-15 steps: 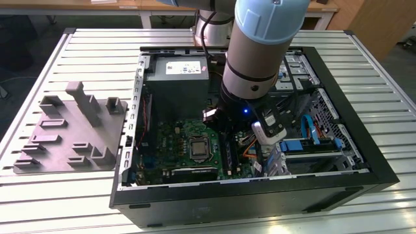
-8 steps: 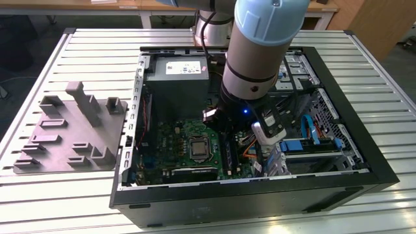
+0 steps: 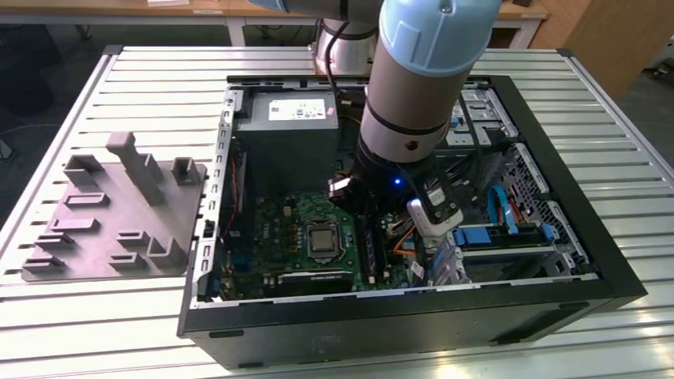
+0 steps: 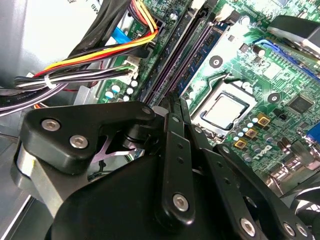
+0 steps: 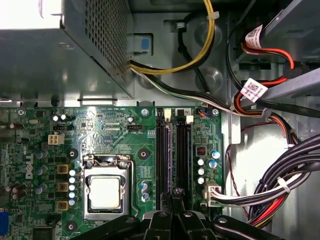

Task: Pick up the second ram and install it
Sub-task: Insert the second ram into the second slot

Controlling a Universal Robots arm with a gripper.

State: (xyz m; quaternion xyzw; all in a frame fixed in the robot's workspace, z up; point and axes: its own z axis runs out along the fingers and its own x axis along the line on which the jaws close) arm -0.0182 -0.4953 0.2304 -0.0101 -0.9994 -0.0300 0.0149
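Gripper [image 5: 173,193], jaws together, at ram slots [image 5: 161,150]

White label [image 3: 302,110] on PSU [image 3: 276,146], 12 o'clock from CPU socket [image 3: 318,238], ext. view: print unreadable. First wrist view: barcode tag [image 5: 253,90] on cable, white logo [image 5: 27,166] on motherboard [image 5: 115,125].

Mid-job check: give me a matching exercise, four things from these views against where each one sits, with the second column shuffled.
Things:
1 processor
2 power supply
3 grey holder
4 pincer

Places:
A on the slatted table, outside the case
B over the memory slots
C in its socket on the green board
D metal box in a corner of the case

Pairs: 1-C, 2-D, 3-A, 4-B
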